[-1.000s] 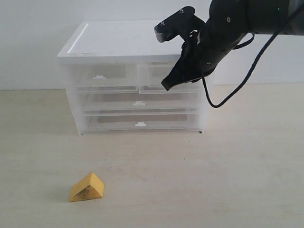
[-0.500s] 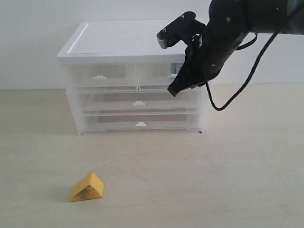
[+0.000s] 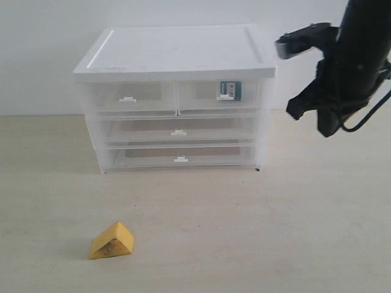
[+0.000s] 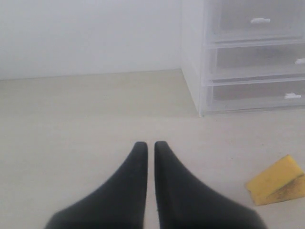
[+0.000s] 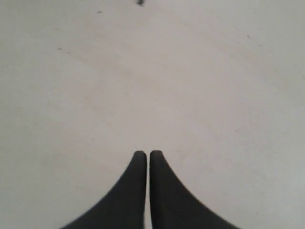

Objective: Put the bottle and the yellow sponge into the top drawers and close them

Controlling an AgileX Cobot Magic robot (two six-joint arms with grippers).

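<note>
Half the job looks done: the bottle (image 3: 230,90) sits in the right of the top drawers (image 3: 198,94), apparently shut. Left gripper (image 4: 150,144) and right gripper (image 5: 144,153) are both pinched closed, empty. Next comes opening the left drawer for the yellow sponge (image 3: 112,241), lying near-left.

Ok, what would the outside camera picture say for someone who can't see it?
A white-topped cabinet of clear drawers, all looking shut, holds the bottle in its top right drawer. The yellow sponge lies on the table in front, to the left; the right gripper hangs beside the cabinet's right side.
</note>
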